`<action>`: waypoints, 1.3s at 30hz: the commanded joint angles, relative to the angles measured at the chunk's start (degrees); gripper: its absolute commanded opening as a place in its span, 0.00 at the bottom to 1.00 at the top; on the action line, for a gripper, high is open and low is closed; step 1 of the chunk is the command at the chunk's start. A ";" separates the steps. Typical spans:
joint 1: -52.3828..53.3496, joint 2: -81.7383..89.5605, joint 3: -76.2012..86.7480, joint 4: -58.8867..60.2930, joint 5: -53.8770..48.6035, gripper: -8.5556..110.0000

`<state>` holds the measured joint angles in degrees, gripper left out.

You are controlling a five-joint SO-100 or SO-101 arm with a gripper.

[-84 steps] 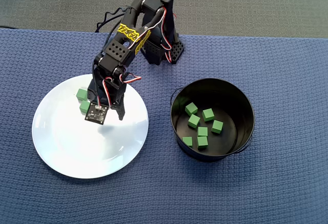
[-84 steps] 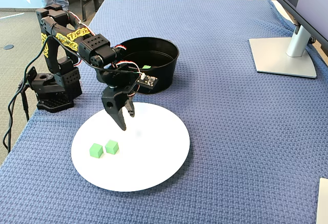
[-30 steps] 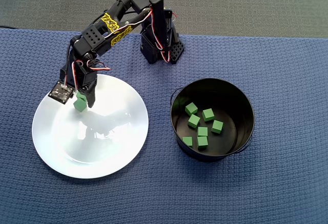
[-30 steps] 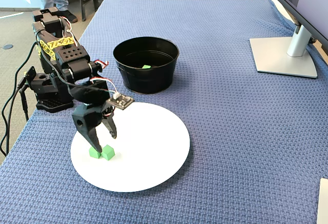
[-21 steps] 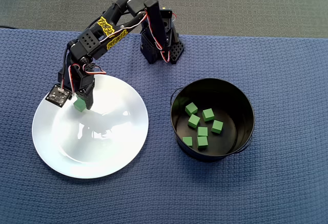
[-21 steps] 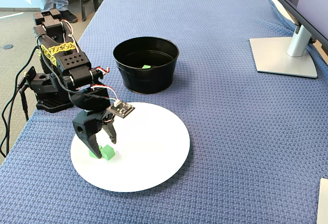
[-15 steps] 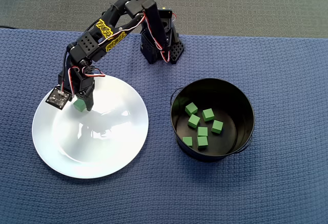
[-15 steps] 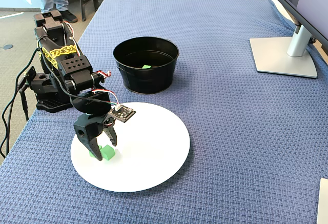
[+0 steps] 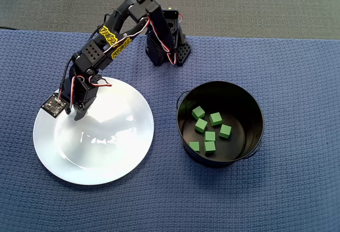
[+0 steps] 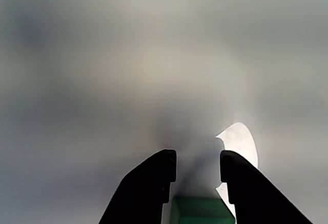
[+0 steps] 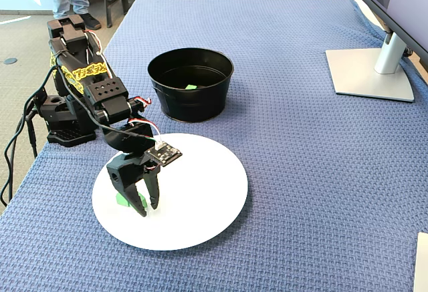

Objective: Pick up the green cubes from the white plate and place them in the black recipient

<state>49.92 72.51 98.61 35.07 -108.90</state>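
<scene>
1. Overhead view: lying wide on the blue cloth [image 9: 297, 83], the white plate [image 9: 106, 157], with the black recipient [image 9: 249, 110] well apart to its right, holding seven green cubes [image 9: 215, 118].
2. Hanging low over the plate's left part, the gripper [image 11: 142, 206], fingers pointing down.
3. Standing a little apart, the jaws, gripping nothing yet.
4. Sitting between the fingers in the wrist view, back near their roots, one green cube [image 10: 202, 211]; going straight down and closing looks like the next move.
5. Peeking out beside the left finger in the fixed view, more green [image 11: 122, 199].
</scene>
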 commanded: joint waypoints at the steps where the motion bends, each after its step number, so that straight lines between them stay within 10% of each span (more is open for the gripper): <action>1: 0.09 0.79 -0.26 -1.58 0.00 0.07; 6: 0.62 0.97 -0.53 -1.76 -1.93 0.33; 39: -0.18 8.35 -5.80 16.08 0.44 0.30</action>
<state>50.54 76.03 96.59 49.92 -108.28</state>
